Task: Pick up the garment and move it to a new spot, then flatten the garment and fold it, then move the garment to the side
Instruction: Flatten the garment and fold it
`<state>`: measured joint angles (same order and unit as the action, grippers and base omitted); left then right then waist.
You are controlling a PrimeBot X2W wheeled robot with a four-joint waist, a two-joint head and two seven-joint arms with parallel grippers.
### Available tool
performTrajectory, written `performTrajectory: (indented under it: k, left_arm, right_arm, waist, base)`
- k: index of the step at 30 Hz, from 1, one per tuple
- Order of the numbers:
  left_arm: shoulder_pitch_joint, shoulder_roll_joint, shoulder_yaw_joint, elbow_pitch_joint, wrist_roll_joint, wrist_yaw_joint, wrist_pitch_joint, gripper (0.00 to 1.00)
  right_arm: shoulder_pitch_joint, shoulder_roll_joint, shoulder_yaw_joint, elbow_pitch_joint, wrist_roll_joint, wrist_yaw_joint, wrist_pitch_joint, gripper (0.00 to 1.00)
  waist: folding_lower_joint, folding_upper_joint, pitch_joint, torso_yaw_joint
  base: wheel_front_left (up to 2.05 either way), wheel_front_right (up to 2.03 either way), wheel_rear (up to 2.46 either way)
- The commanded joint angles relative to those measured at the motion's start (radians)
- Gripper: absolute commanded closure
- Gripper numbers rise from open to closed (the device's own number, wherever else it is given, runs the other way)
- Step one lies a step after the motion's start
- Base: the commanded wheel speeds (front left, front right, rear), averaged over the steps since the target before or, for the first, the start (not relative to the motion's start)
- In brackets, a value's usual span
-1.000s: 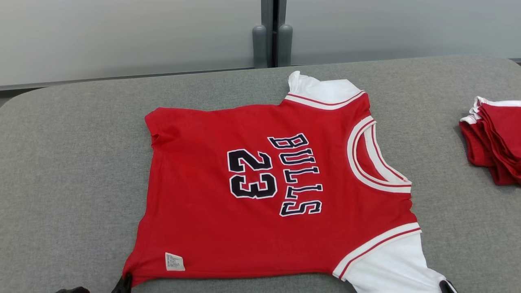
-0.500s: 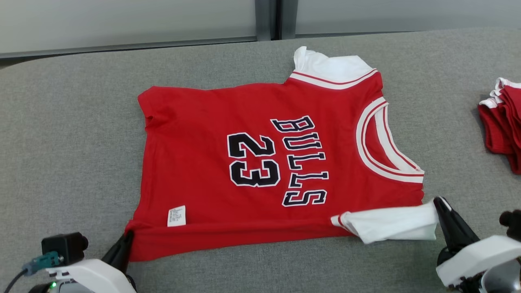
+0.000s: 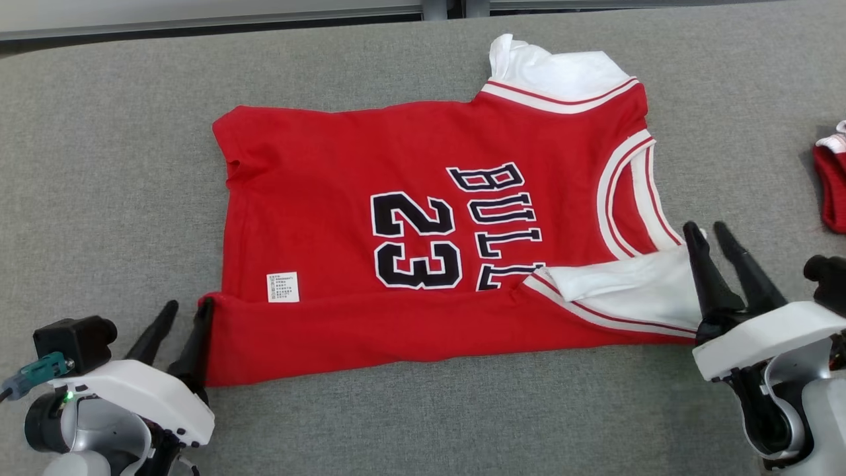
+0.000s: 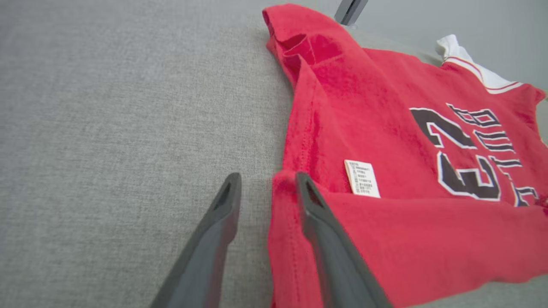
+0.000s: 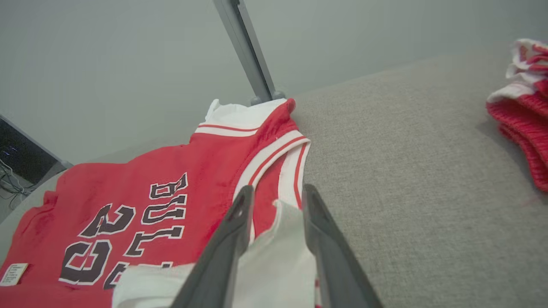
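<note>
Both grippers have let go in the last half second: the left gripper [image 3: 190, 304], at the near left, now stands with its fingers parted. The jersey's [image 3: 317, 198] near left corner lies between them in the left wrist view, with one finger over the cloth and the other on bare table. The right gripper [image 3: 705, 229], at the near right, is likewise spread, with the white sleeve [image 3: 628, 281] lying loose in the gap between its fingers rather than pinched. The near edge of the jersey has been carried farther over the body than before. It forms a wide folded band [image 3: 396, 334] along the near side that now hides the last letters of the black chest lettering. The white sleeve has come up with it and lies on the red chest beside the neck opening [image 3: 628, 192]. The head camera has also tipped downward, so the whole scene sits higher in its view. The jersey lies flat on the grey padded table [image 3: 99, 165], about mid-table, collar toward the right. A small white label [image 3: 282, 287] sits just past the fold's edge, and the black "23" [image 3: 415, 241] is beyond it. At the far side the other white sleeve [image 3: 562, 66] sticks out, slightly rumpled. A pile of red and white garments [image 3: 834, 192] rests well apart at the right edge.
</note>
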<state>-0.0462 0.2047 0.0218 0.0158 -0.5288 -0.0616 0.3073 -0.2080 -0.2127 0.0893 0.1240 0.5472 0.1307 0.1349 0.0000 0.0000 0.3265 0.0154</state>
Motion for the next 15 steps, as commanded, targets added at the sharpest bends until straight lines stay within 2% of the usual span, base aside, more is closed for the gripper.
performTrajectory:
  k: [1,8,15]
  left_arm:
    - [-0.024,-0.007,0.003,0.005,0.019,-0.003,-0.050,0.00]
    - [-0.044,-0.060,-0.013,0.003,0.097,0.016,-0.287,0.00]
    - [-0.012,-0.104,-0.026,-0.001,0.161,0.059,-0.486,0.00]
  right_arm:
    - [-0.018,-0.009,0.004,-0.001,-0.013,0.000,-0.062,0.00]
    - [0.002,-0.018,0.025,-0.041,-0.125,0.000,-0.313,0.00]
    - [0.080,-0.011,0.018,-0.081,-0.204,0.000,-0.373,0.00]
  waist:
    - [0.0000,0.0000,0.008,0.005]
    - [0.0000,0.0000,0.008,0.008]
    - [0.0000,0.0000,-0.035,-0.001]
  base:
    - [0.00,0.00,0.00]
    - [0.00,0.00,0.00]
    - [0.00,0.00,0.00]
